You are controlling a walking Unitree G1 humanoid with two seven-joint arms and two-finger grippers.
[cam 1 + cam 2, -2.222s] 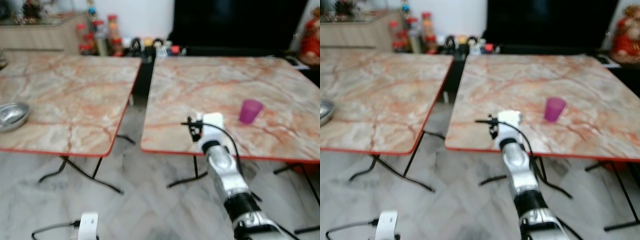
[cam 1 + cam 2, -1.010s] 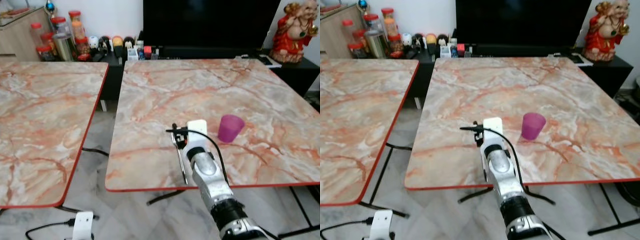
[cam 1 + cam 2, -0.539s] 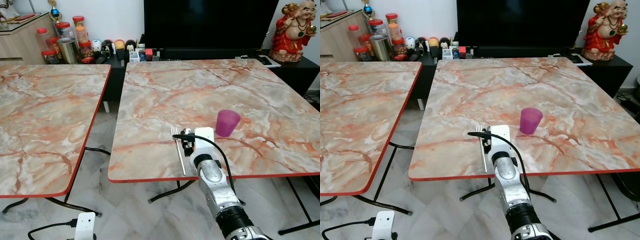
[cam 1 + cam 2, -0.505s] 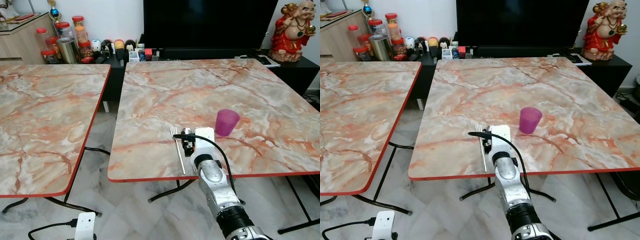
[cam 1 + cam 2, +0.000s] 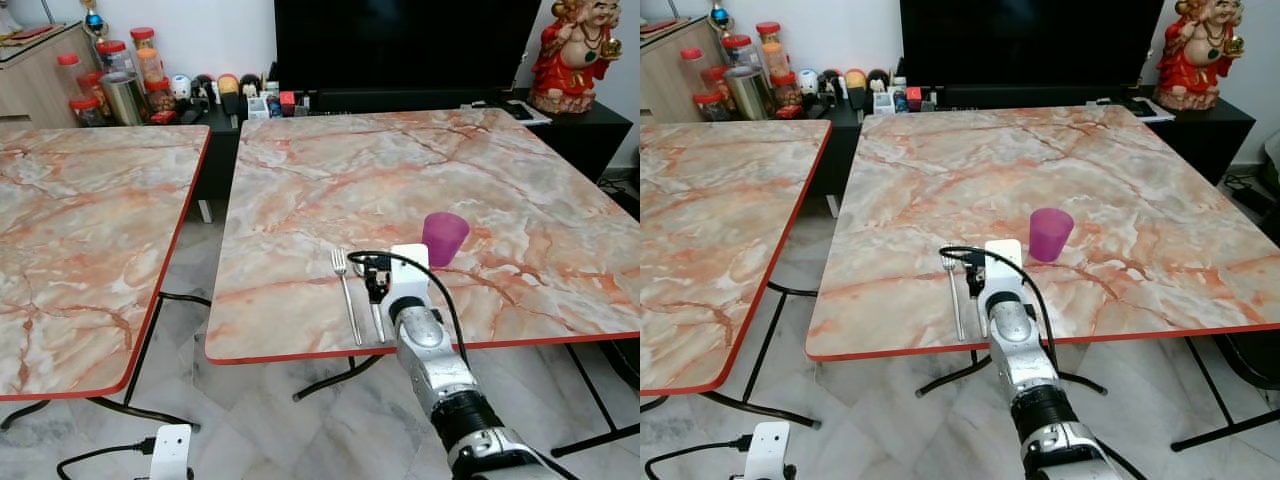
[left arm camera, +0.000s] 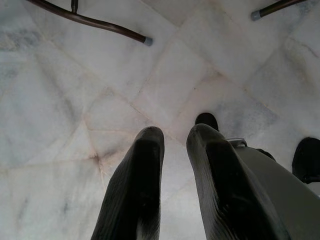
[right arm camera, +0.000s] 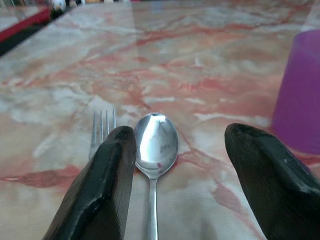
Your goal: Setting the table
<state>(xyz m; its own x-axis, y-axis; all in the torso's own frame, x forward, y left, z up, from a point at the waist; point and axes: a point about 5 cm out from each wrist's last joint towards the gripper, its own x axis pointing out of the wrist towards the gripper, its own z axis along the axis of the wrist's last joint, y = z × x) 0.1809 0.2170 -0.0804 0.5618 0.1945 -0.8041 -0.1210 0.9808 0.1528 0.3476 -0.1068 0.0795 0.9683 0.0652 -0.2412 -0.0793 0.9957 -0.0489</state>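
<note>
Left eye: right gripper [image 5: 378,285] sits over the near edge of the right-hand table [image 5: 330,180], fingers hidden under the wrist housing. Fork [image 5: 346,296] lies just left of it, long axis running from the near edge inward, tines away from the robot. Purple cup [image 5: 443,238] stands just beyond, to the right.

Right eye: same layout; spoon handle [image 5: 982,322] barely shows beside the arm, bowl covered.

Left wrist: left gripper [image 6: 175,150] hangs idle over the floor, fingers a narrow gap apart, holding nothing.

Right wrist: fingers spread wide, nothing between them. Spoon [image 7: 154,150] lies flat straight ahead between them, parallel to the fork and close beside it. Cup cut off at frame edge.
</note>
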